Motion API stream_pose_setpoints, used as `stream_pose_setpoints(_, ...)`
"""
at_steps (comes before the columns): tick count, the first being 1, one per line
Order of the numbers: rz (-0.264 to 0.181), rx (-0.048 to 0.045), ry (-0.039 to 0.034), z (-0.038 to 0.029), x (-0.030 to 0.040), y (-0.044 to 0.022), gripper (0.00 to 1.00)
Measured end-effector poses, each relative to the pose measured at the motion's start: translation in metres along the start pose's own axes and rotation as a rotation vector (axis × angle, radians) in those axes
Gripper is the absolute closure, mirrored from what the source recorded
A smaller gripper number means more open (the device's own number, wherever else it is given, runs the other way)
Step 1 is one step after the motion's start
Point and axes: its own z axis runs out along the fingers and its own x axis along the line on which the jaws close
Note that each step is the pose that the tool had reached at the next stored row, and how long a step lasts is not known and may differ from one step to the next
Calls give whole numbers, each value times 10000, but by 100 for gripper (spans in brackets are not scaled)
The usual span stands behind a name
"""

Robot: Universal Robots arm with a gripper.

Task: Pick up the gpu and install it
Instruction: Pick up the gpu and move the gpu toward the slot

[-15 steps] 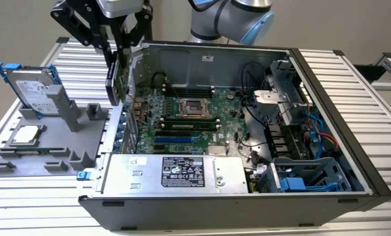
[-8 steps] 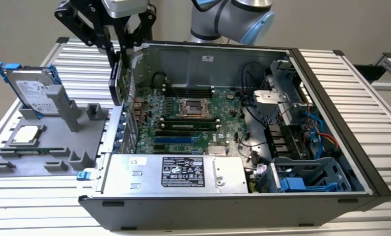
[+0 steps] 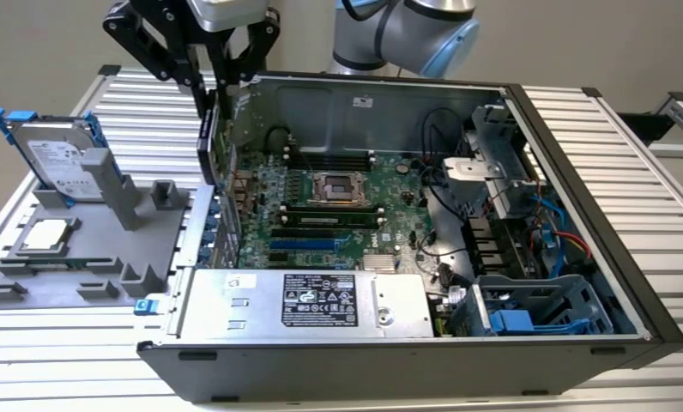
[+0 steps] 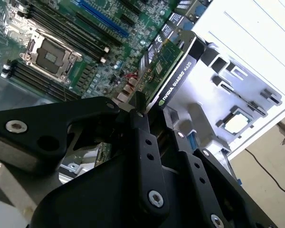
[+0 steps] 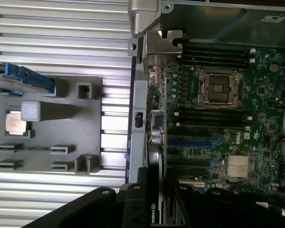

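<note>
— Since you have the views up, what lies beneath the tool (image 3: 217, 80)?
— A ribbed silver metal worktop (image 3: 616, 129). On it lies an open black tower computer case (image 3: 376, 365), with its green motherboard (image 3: 405, 202) lower than the tool and off to one side.
— And on the tool's other side?
— A grey moulded plastic parts holder (image 3: 44, 275), with a silver hard drive in a blue-tabbed caddy (image 3: 61, 159) standing in it.
— The gpu (image 4: 168, 71)?
— It's a thin card, green circuit face and black shroud, clamped edge-on between the tool's fingers. It hangs straight down by the case wall nearest the holder.
</note>
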Motion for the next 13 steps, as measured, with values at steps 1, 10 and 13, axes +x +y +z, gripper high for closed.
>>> stream_pose_setpoints(1, -2, 0, 0, 0, -7, 0, 100)
stream_pose_setpoints(10, -20, 0, 2, 0, -70, -2, 100)
stream_pose_setpoints(13, -26, 0, 2, 0, -89, -3, 100)
